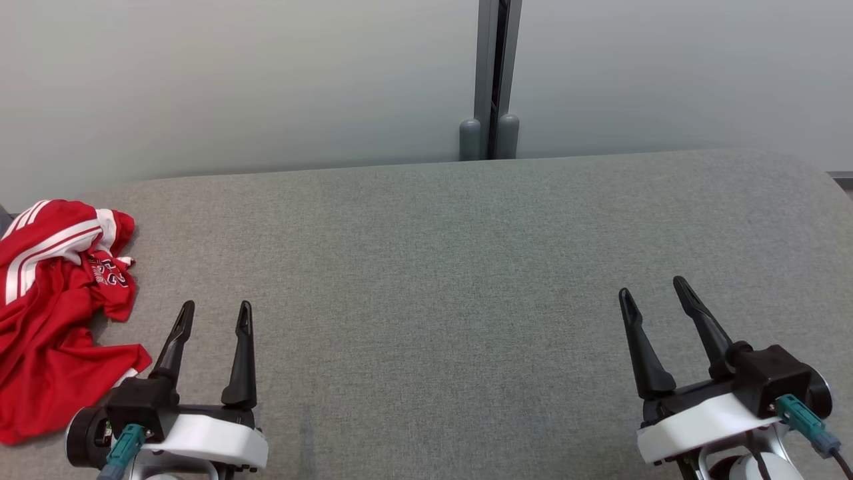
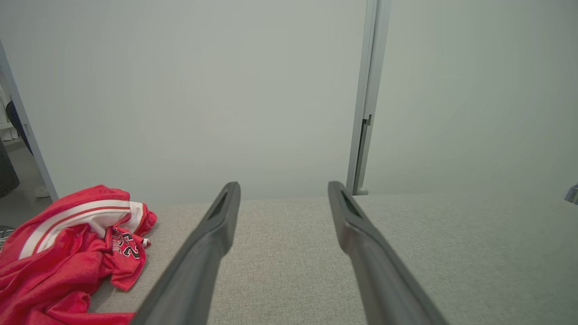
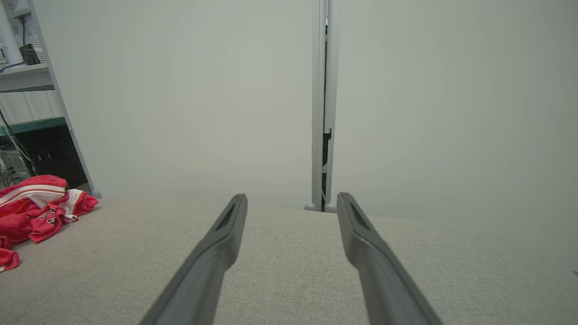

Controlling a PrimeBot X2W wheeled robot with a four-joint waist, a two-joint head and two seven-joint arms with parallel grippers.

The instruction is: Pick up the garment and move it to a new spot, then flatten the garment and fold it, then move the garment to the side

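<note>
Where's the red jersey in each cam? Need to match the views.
Head view: jersey at the left edge, middle to lower, crumpled on the grey surface.
Left wrist view: jersey in the lower left corner.
Right wrist view: jersey at the left edge, just below mid-height.
Shared landmark: the grey post behind the surface's far edge, to the right of the jersey in all three.

garment: soft knit cloth; table: matt grey woven fabric
</note>
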